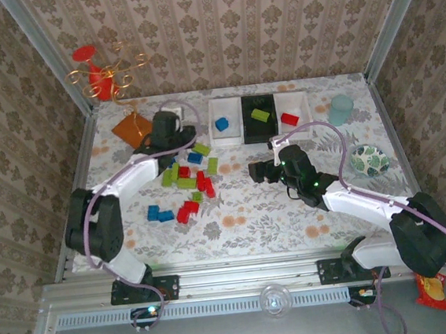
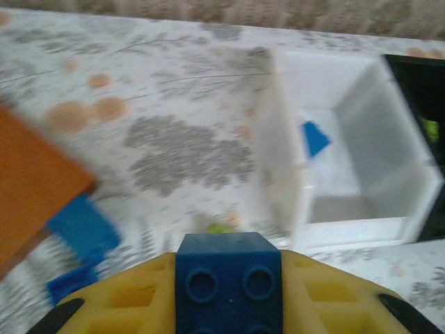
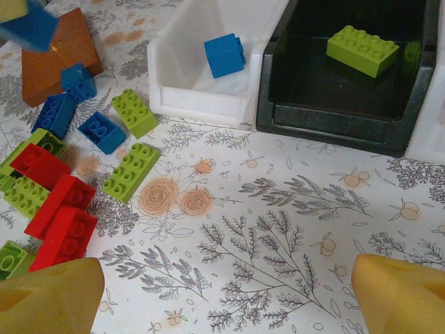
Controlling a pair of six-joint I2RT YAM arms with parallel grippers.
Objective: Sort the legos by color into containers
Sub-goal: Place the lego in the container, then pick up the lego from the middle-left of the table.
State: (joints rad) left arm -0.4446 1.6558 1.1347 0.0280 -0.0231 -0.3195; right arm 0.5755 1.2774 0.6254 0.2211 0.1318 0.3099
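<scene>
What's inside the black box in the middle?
One lime green brick lies inside the black bin. From the right wrist view, its near wall hides the floor strip just behind it.

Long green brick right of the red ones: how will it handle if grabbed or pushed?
Probably rigid: the green brick is a hard-edged moulded block. Lying flat, studs up, it should slide, not roll or tip. Glossy sides might slip in a shallow grip.
</scene>
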